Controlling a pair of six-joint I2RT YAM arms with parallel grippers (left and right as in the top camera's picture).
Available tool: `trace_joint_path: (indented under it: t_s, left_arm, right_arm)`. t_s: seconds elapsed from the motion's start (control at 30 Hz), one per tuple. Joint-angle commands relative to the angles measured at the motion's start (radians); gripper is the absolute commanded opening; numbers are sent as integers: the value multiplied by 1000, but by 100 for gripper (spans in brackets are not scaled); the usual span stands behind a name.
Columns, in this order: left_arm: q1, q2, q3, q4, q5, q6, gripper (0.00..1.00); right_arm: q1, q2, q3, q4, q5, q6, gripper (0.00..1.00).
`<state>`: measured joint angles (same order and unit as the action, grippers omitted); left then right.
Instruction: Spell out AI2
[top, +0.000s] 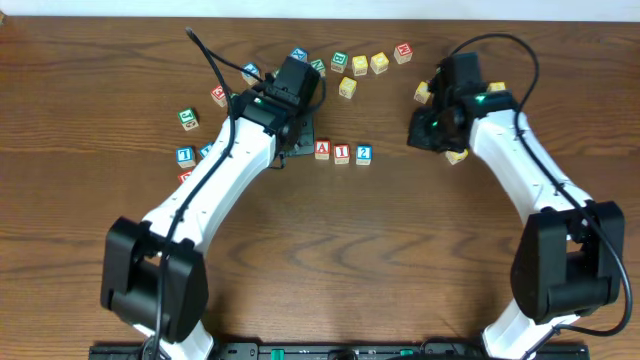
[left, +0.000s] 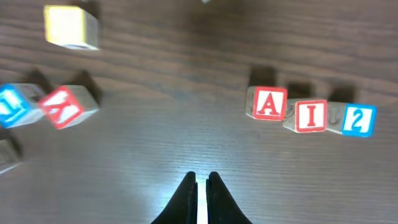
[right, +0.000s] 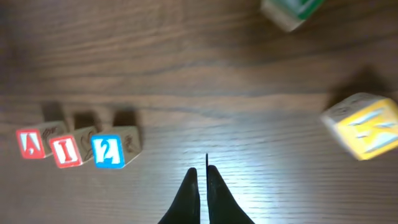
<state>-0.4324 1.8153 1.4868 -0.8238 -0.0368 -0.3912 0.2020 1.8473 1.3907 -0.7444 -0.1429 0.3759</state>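
The left claw (left: 200, 182) is clenched on nothing, its two dark fingers pressed almost together above bare wood. The right claw (right: 201, 175) is likewise clenched and empty, tips meeting in a thin line.

Just beyond the left claw, toward the right edge, the A block (left: 269, 103), the I block (left: 309, 116) and the 2 block (left: 356, 120) stand in a slightly crooked row near the middle of the bench (top: 400, 250), a little toward the far edge. Each stands a small gap from its neighbour, and they read AI2, so the word looks spelled.

They are small cubes of pale wood with flat sides. The A and I faces are red-framed and the 2 face is blue. I judge them light, rigid and not fragile, though easily slid on the smooth grain. The best hold would be across two opposite plain sides, from above. With the row this tight, a finger pushed between blocks would likely nudge the next one.

Farther out, a red K block (left: 62, 107) lies toward the left edge, and a yellow block (right: 364, 127) toward the right edge.
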Motion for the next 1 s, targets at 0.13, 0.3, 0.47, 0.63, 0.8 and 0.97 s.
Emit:
trace_joint_path:
  t_s: [0.13, 0.3, 0.47, 0.63, 0.8, 0.97]
  left_arm:
    - [73, 136, -12, 48, 159, 44, 7]
    - [100, 227, -12, 105, 158, 55, 7]
    - [106, 280, -12, 194, 289, 125, 7]
    - [104, 306, -12, 229, 318, 133, 7]
    - [100, 306, -12, 248, 318, 137, 7]
    - [76, 306, -12, 259, 321, 163, 7]
  right_arm:
    - [79, 60, -2, 47, -6, 130, 1]
    - [95, 135, -2, 63, -44, 163, 1]
    - [125, 182, -2, 91, -43, 188, 1]
    - [141, 212, -2, 109, -40, 196, 1]
    - [142, 223, -2, 129, -36, 204, 1]
    - [145, 226, -2, 145, -36, 204, 2]
